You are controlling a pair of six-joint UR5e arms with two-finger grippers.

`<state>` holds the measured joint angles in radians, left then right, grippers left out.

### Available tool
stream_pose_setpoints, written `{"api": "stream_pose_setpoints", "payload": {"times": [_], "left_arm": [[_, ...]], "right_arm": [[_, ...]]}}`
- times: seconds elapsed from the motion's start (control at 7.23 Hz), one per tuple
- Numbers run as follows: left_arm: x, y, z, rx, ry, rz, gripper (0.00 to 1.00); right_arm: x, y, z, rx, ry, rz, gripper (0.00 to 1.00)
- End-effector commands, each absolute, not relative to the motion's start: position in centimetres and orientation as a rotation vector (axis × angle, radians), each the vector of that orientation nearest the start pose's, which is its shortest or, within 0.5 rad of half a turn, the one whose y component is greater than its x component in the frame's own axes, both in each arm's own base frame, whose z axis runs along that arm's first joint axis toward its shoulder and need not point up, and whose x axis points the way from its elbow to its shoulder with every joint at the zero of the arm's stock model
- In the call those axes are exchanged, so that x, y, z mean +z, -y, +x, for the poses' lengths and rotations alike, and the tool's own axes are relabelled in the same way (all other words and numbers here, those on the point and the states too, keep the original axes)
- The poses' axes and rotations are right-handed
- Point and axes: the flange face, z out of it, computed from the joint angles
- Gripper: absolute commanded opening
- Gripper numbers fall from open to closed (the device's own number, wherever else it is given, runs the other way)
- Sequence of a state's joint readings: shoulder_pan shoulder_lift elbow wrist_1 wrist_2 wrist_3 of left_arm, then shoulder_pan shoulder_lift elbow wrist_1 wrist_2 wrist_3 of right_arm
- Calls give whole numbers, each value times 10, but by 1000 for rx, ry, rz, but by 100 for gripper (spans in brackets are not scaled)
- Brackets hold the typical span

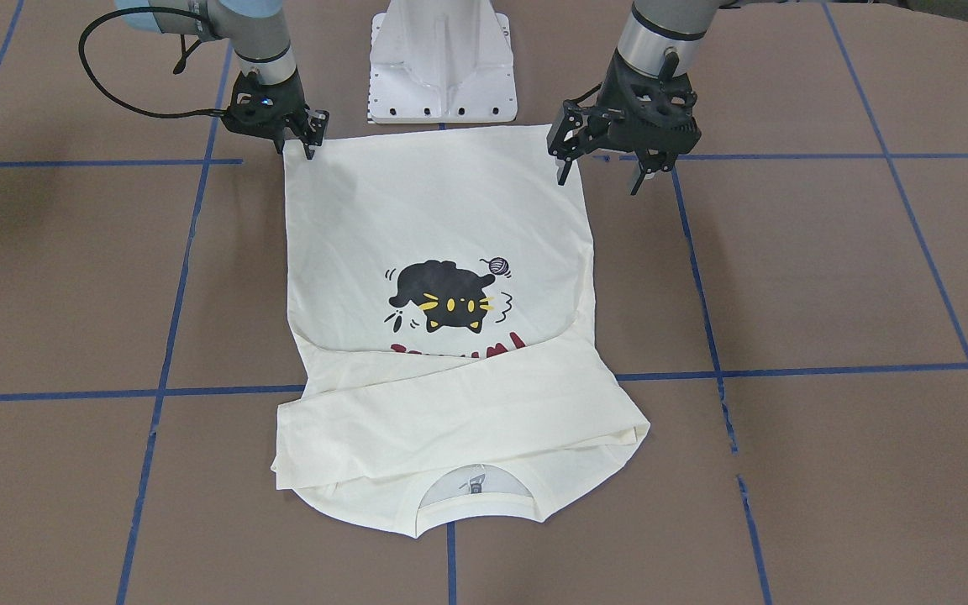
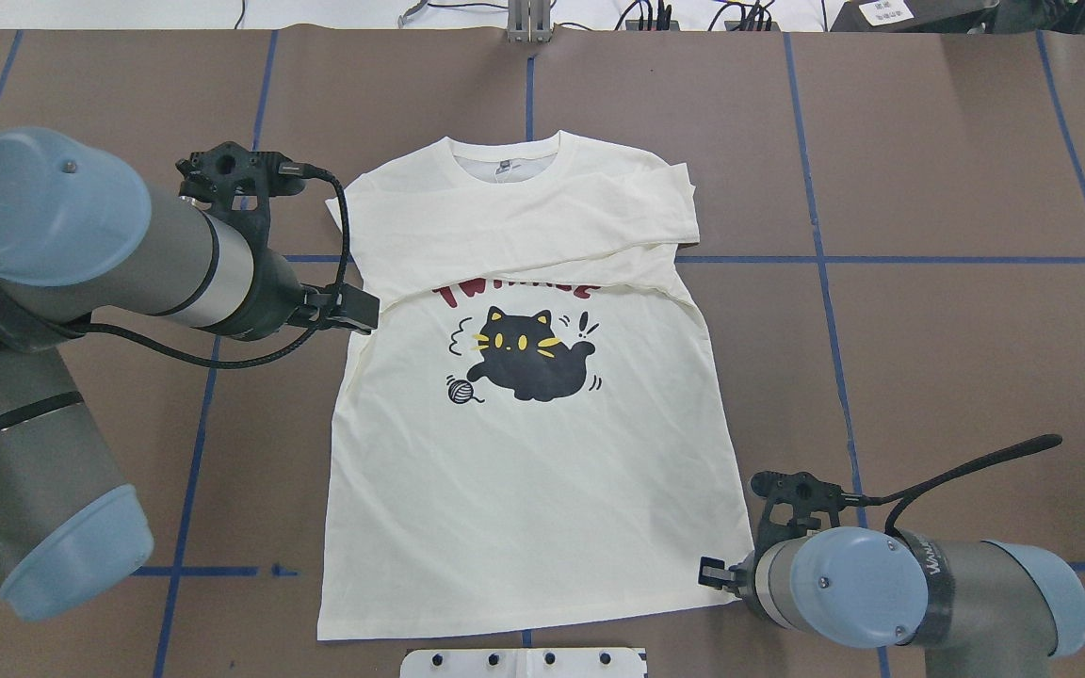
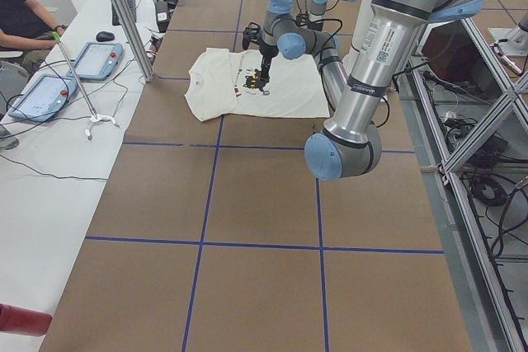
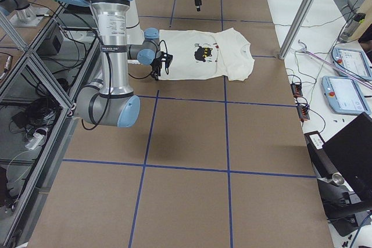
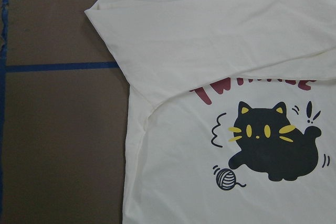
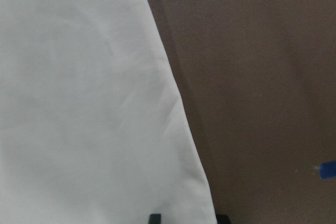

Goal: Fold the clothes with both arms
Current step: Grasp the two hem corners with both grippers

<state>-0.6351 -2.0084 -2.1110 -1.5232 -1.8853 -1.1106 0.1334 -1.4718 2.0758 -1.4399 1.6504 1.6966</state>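
Observation:
The clothes are one cream long-sleeved T-shirt lying flat, cat print up, collar away from the robot. Both sleeves are folded across the chest and cover part of the red lettering. My left gripper hangs open well above the table beside the shirt's left edge, and its wrist view shows the shirt from high up with no fingers in sight. My right gripper sits low at the hem's right corner, open. In its wrist view the two fingertips straddle that hem corner.
The white pedestal base stands just behind the hem. Blue tape lines grid the brown table. A black cable loops off the right wrist. A seated person and teach pendants are at the side bench.

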Motion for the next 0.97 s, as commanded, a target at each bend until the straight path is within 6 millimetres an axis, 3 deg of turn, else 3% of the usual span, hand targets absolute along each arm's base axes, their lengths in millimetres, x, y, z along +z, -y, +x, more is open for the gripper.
{"api": "stream_pose_setpoints", "payload": {"times": [0.0,0.14,0.28,0.41,0.55,0.83], "left_arm": [[198,400,370,-14,-940,233,99],[198,400,370,-14,-940,233,99],[198,399,372,-16,-940,228,99],[202,397,374,-66,-941,193,99],[202,381,389,-172,-961,106,99],[213,306,451,-254,-936,-35,99]], "right_arm": [[367,191,-483,217,741,-75,26],[367,191,-483,217,742,-75,20],[363,191,-484,218,751,-74,0],[356,192,-483,226,765,-74,0],[347,193,-477,235,785,-65,0],[333,197,-467,251,818,-62,0]]}}
